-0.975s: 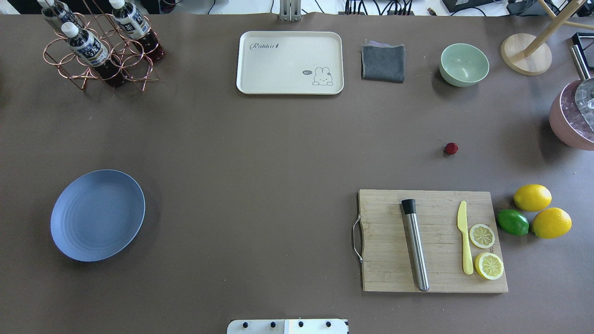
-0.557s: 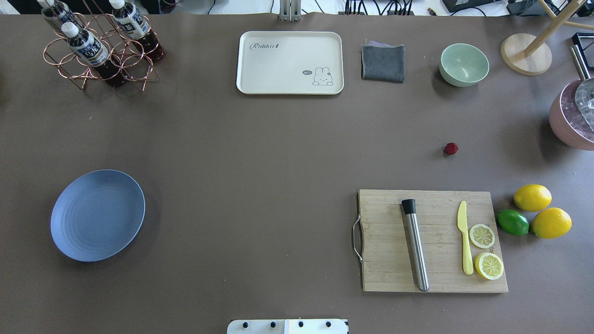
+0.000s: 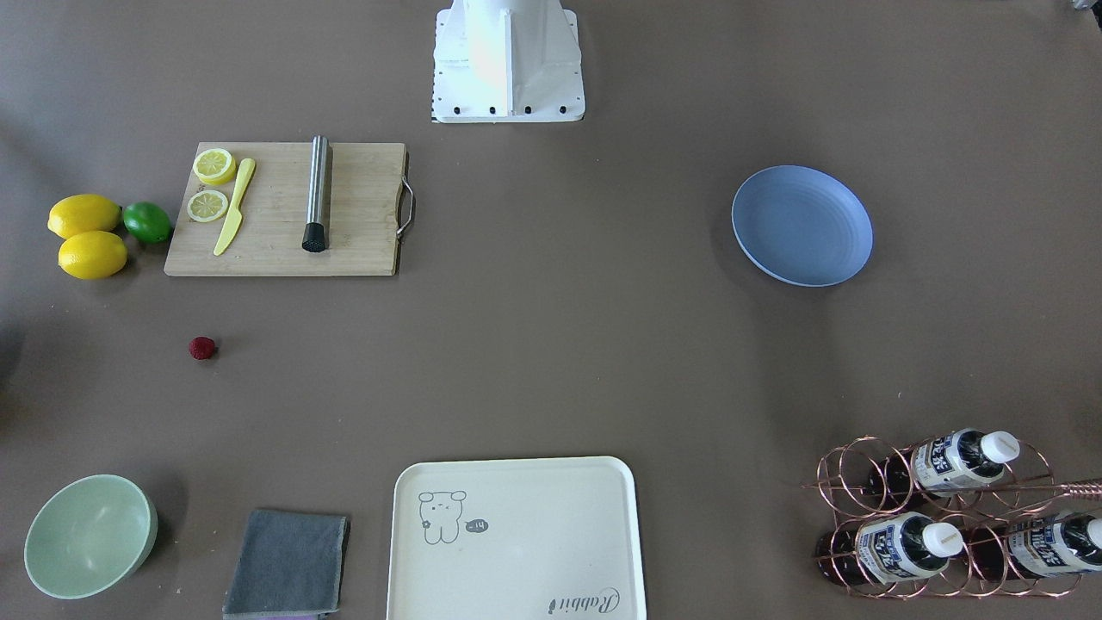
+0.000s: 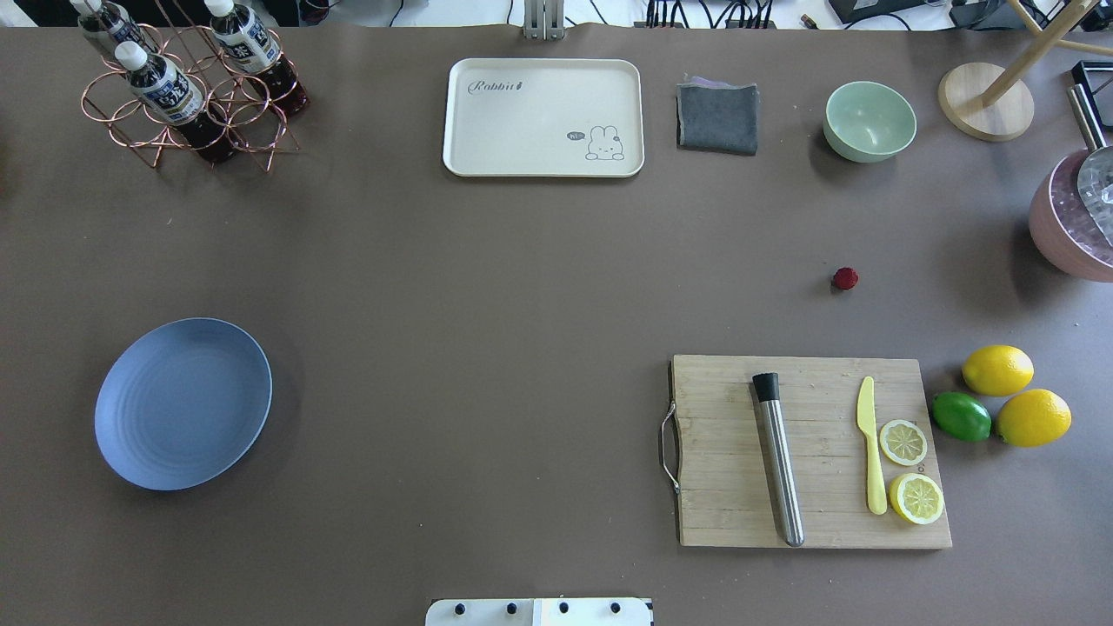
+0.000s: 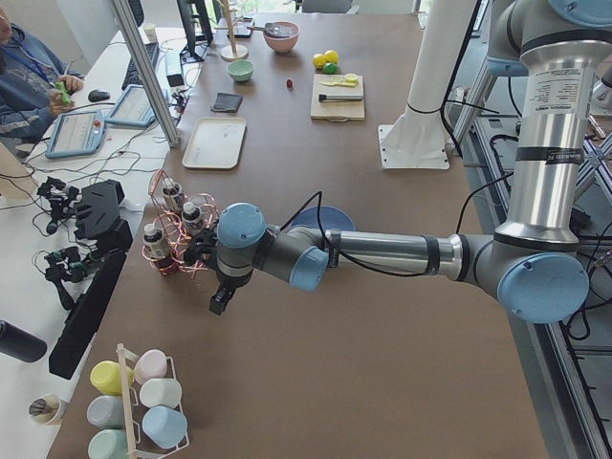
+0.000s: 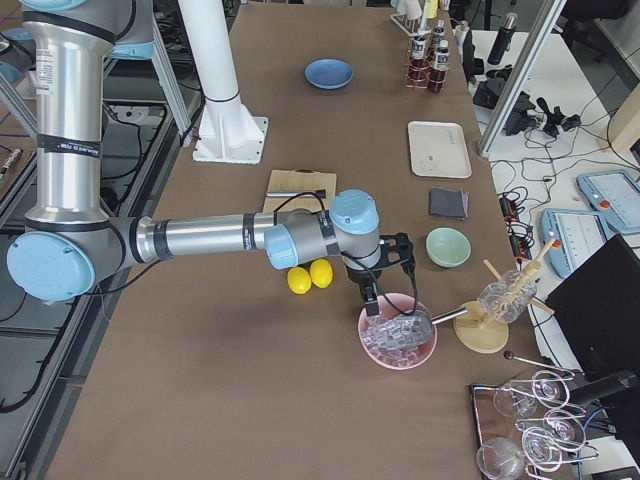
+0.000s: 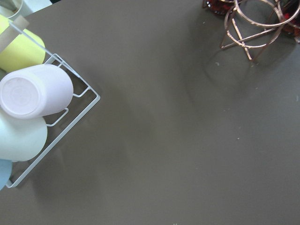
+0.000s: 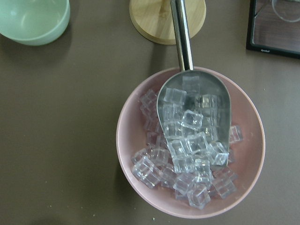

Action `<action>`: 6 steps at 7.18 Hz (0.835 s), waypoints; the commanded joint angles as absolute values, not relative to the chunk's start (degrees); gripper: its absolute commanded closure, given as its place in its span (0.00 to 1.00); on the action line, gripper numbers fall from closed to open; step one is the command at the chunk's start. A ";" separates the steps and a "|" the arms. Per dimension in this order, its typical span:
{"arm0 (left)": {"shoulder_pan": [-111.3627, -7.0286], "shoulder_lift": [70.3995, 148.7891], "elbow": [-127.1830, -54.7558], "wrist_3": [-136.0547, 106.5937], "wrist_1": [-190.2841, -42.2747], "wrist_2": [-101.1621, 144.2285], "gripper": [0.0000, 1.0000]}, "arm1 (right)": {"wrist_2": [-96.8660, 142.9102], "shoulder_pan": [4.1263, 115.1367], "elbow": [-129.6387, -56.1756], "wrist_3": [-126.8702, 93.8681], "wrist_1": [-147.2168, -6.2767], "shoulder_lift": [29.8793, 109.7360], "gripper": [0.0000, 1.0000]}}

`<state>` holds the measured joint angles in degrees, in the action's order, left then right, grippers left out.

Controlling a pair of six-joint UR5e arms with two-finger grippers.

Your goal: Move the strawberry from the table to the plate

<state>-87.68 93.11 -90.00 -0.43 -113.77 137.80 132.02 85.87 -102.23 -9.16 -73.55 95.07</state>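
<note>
The strawberry (image 4: 844,278) is a tiny dark red berry lying alone on the brown table (image 4: 522,304), beyond the cutting board; it also shows in the front view (image 3: 202,348). The light blue plate (image 4: 183,403) rests empty far to the left (image 3: 801,226). Neither gripper appears in the overhead or front view. In the side views the left gripper (image 5: 220,301) hangs high near the bottle rack at the table's left end, and the right gripper (image 6: 372,300) hovers over a pink bowl of ice. Both are open.
A cutting board (image 4: 809,452) carries a steel muddler, a yellow knife and lemon slices, with lemons and a lime (image 4: 961,416) beside it. At the back stand a cream tray (image 4: 543,117), grey cloth (image 4: 717,117), green bowl (image 4: 869,121) and bottle rack (image 4: 187,87). The ice bowl (image 8: 190,143) holds a scoop.
</note>
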 commanded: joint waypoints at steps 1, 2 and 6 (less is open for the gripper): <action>-82.47 94.57 -90.18 -14.27 -122.30 139.49 0.02 | 136.90 83.77 -102.83 -14.84 -67.24 94.66 0.00; -78.70 92.22 -90.00 -20.16 -128.00 138.96 0.01 | 137.80 82.89 -103.09 -18.25 -67.15 94.66 0.00; -58.34 87.90 -89.39 -48.59 -150.03 126.18 0.01 | 130.97 77.19 -104.68 -27.06 -67.15 95.19 0.00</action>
